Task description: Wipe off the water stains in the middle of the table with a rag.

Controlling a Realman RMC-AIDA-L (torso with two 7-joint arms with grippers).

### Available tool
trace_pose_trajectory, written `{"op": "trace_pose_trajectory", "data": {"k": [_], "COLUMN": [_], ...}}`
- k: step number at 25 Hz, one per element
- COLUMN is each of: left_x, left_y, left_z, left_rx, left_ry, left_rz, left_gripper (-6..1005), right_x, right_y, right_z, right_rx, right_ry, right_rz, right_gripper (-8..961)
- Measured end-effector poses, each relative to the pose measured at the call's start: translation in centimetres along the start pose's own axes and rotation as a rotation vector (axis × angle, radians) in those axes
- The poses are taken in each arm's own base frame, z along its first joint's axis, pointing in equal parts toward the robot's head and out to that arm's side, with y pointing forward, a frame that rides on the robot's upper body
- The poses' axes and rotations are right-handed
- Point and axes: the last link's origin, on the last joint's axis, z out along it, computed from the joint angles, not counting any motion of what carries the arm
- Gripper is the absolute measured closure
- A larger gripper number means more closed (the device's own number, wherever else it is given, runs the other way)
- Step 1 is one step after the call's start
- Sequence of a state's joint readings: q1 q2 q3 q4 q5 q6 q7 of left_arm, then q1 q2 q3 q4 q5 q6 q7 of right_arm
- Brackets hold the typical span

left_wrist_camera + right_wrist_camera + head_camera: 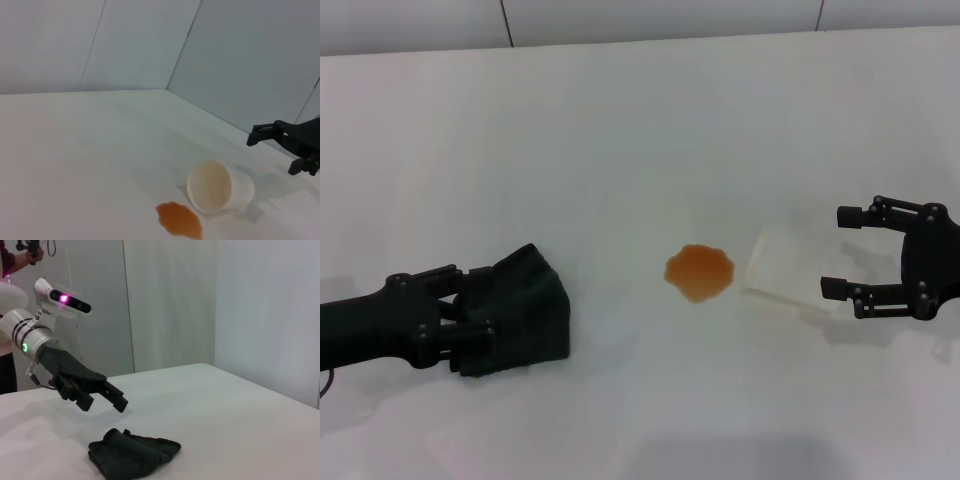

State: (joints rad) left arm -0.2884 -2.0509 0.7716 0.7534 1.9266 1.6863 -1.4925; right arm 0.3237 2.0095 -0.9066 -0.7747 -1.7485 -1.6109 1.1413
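Observation:
The rag [525, 310], dark green and folded, lies on the white table [620, 130] at the front left; it also shows in the right wrist view [132, 452]. My left gripper [470, 305] is open and hovers just above the rag's left part, apart from it in the right wrist view [106, 402]. The water stain [699, 270], a small orange-brown blotch, lies in the middle of the table, and shows in the left wrist view [179, 219]. My right gripper [835, 251] is open and empty at the right.
A white paper cup [780, 272] lies tipped on its side just right of the stain, its mouth facing the blotch in the left wrist view [220, 186]. It lies between the stain and my right gripper [272, 155]. A wall runs behind the table.

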Motion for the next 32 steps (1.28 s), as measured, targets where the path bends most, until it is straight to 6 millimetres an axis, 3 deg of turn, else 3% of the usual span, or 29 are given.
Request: {"op": "trace_pose_trajectory", "data": {"k": [22, 26, 32], "left_x": [0.0, 0.0, 0.4], "left_y": [0.0, 0.0, -0.2], "left_z": [0.0, 0.0, 0.1], "left_rx": [-0.003, -0.004, -0.003], "left_ry": [0.000, 0.000, -0.001], "left_rz": [0.000, 0.000, 0.011], "left_gripper": [159, 161, 162], "right_x": [-0.5, -2.6, -6.4], "right_y": [-0.2, -1.6, -3.3], "right_z": [0.0, -0.6, -0.9], "right_rx": [0.000, 0.031, 0.080], "right_ry": [-0.009, 0.043, 0.275], "right_rz": [0.035, 0.155, 0.274], "right_gripper": [84, 84, 84]}}
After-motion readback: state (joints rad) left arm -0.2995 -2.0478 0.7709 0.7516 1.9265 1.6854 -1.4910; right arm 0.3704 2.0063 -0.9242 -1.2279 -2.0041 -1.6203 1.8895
